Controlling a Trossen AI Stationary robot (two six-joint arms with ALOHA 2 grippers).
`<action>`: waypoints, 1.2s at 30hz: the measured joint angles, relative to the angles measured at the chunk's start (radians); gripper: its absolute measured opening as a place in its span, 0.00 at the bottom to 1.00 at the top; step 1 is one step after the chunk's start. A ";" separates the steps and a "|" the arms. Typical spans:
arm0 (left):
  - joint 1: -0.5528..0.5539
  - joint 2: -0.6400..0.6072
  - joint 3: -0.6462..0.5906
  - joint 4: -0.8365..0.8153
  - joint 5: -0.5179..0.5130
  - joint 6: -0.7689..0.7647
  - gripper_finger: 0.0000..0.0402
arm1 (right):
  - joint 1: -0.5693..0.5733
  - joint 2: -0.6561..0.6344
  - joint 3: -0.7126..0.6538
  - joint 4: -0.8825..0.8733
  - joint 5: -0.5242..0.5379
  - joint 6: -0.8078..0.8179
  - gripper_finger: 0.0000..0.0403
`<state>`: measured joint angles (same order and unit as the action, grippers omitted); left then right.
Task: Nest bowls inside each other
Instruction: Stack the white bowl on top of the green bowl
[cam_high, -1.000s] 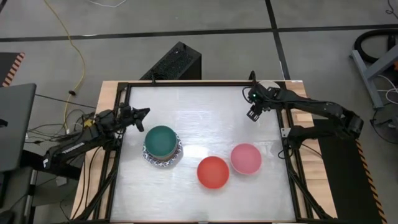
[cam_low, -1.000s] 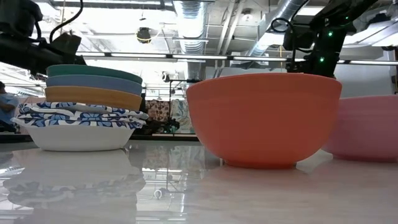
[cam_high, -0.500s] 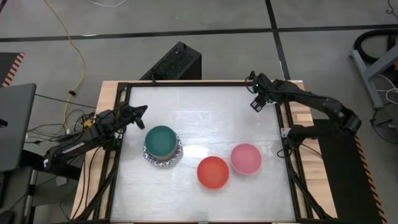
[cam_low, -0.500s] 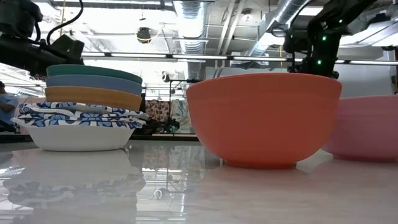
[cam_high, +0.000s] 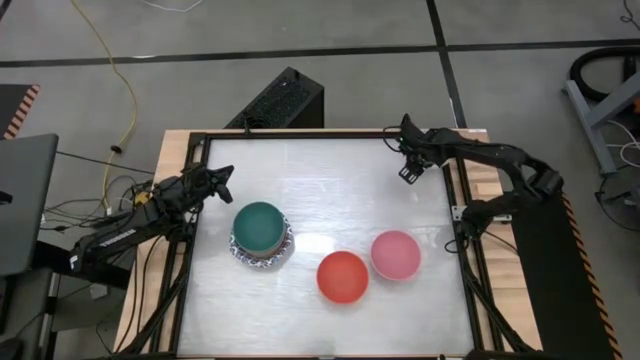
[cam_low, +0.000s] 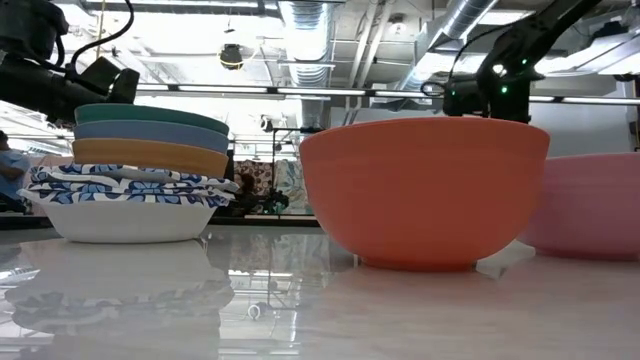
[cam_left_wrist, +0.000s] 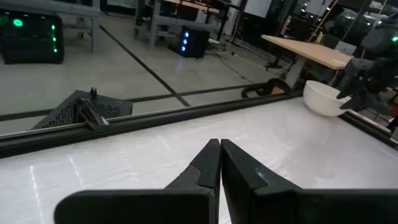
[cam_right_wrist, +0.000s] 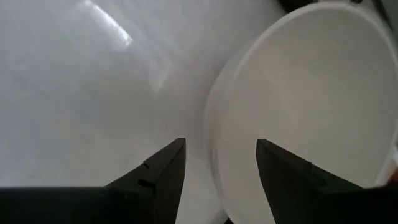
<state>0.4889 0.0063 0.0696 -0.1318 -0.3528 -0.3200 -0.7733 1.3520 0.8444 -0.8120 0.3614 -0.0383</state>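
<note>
A stack of bowls (cam_high: 260, 234) with a green bowl on top stands at the table's left and also shows in the low view (cam_low: 140, 170). A red-orange bowl (cam_high: 343, 276) and a pink bowl (cam_high: 396, 254) stand side by side near the front. A cream bowl (cam_right_wrist: 298, 106) sits in the far right corner (cam_left_wrist: 323, 98); my right arm hides it in the high view. My right gripper (cam_high: 407, 168) hangs open above its near rim (cam_right_wrist: 208, 143), one finger outside it and one over the hollow, touching nothing. My left gripper (cam_high: 226, 177) is shut and empty beside the stack.
A black frame (cam_high: 300, 133) runs along the table's edges, close behind the cream bowl. The white tabletop (cam_high: 330, 190) lies bare between the stack and the far right corner. Cables and a dark box (cam_high: 280, 100) lie on the floor beyond the far edge.
My right gripper has swung toward the far right corner, sunk and tipped further down over the cream bowl, staying open. My left gripper has turned a little toward the far edge without leaving its place. No bowl has moved.
</note>
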 joint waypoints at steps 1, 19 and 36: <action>0.000 0.000 0.000 0.000 0.000 0.000 0.00 | -0.002 0.014 0.000 0.003 -0.004 0.000 0.53; 0.000 0.139 0.000 0.004 -0.145 -0.044 0.00 | 0.095 0.063 0.019 0.015 0.003 0.012 0.03; 0.000 0.164 -0.001 0.007 -0.129 -0.048 0.00 | 0.618 0.118 0.504 0.162 -0.067 -0.107 0.02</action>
<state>0.4885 0.1699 0.0689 -0.1252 -0.4821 -0.3678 -0.1550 1.4699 1.3481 -0.6504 0.2943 -0.1450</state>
